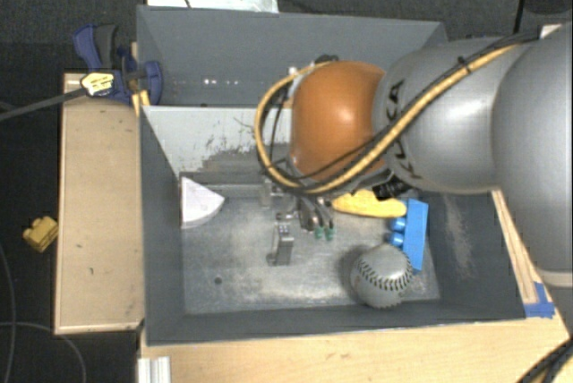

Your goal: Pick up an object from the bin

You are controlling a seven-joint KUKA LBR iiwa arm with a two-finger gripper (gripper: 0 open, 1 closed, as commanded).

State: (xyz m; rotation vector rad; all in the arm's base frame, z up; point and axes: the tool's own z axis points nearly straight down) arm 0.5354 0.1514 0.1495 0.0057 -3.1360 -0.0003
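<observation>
The scuffed grey bin (233, 283) has a mostly bare floor. The end effector (281, 245) hangs low at its middle, over no thing; I cannot tell whether it is spread or pressed together. The pick looks not yet made. Nearest, on the view's right, lie a yellow piece (367, 206), a blue block (413, 234) and a grey ribbed ball (383, 276); a white wedge (199, 200) lies on the left.

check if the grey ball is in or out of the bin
In: the grey ball rests on the floor of the bin, beside the blue block.
</observation>
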